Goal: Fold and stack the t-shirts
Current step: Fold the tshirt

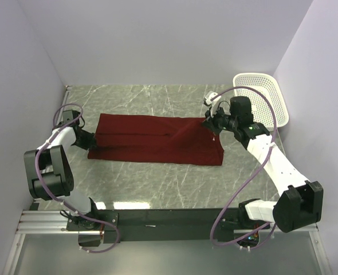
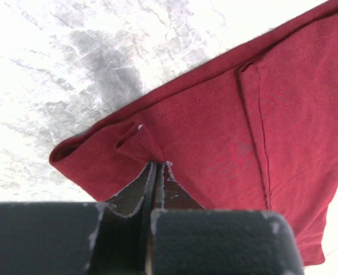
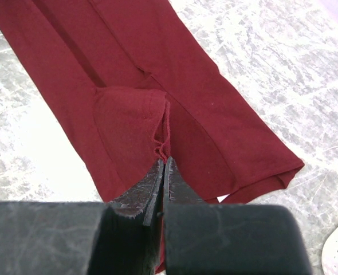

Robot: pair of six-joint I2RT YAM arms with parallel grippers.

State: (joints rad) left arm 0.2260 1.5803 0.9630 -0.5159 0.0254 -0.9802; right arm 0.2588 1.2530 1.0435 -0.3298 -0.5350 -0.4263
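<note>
A maroon t-shirt (image 1: 157, 140) lies folded into a long band across the marble table, stretched from left to right. At its left end my left gripper (image 1: 90, 141) is shut on a pinch of the cloth, and the left wrist view shows the fabric (image 2: 215, 132) puckered at the fingertips (image 2: 157, 165). My right gripper (image 1: 211, 125) is shut on the shirt's right end, at the far corner. In the right wrist view a fold of the maroon cloth (image 3: 134, 120) bunches right at that gripper's tips (image 3: 164, 159).
A white mesh basket (image 1: 262, 98) stands at the back right, close behind the right arm. Grey marble tabletop (image 1: 157, 183) lies between the shirt and the arm bases. Walls close in on the left, back and right.
</note>
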